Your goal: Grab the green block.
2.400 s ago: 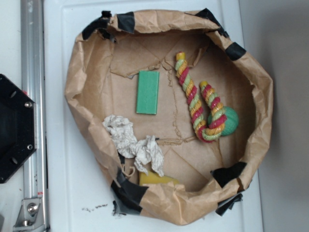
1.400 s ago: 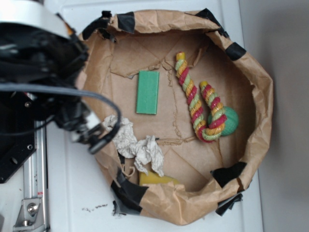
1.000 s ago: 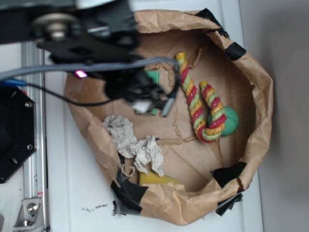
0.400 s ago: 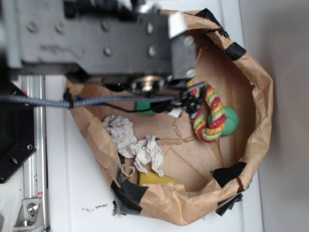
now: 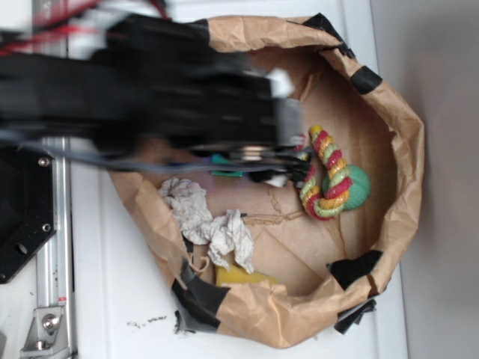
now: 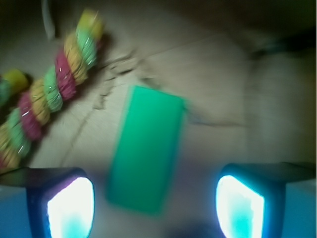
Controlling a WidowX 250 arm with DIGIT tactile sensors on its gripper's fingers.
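**Asker:** Green is what I'm after. Where is the green block (image 6: 146,148), and has it been grabbed?

**Describer:** Not yet. In the wrist view, nearest the camera, two lit fingertips (image 6: 69,208) frame the bottom corners, spread wide apart with nothing between them. The gripper (image 6: 151,210) is empty, its jaws fully apart. The block lies flat on brown paper just beyond, its near end reaching into the gap between the fingertips but closer to the left one. It is tilted, with its far end leaning right, and no fingertip touches it.

**Asker:** So what is done and what is left?

**Describer:** My reading: the approach is nearly done. Centring on the block, descending, closing and lifting all remain.

**Asker:** What else is near the block?

**Describer:** Beyond it and to its left lies a twisted rope toy (image 6: 47,94) in red, yellow and green, near but apart. In the exterior view a green ball (image 5: 358,187) sits against the rope toy's loop, farther still from the block.

**Asker:** And the arm (image 5: 150,97)?

**Describer:** In the exterior view it reaches from the left over a crumpled paper bag (image 5: 397,134) on the white bench (image 5: 112,299), blurred and dark. It hides nearly all of the block; only a green sliver shows under it. A crumpled paper wad (image 5: 206,224) lies inside the bag, below the block.
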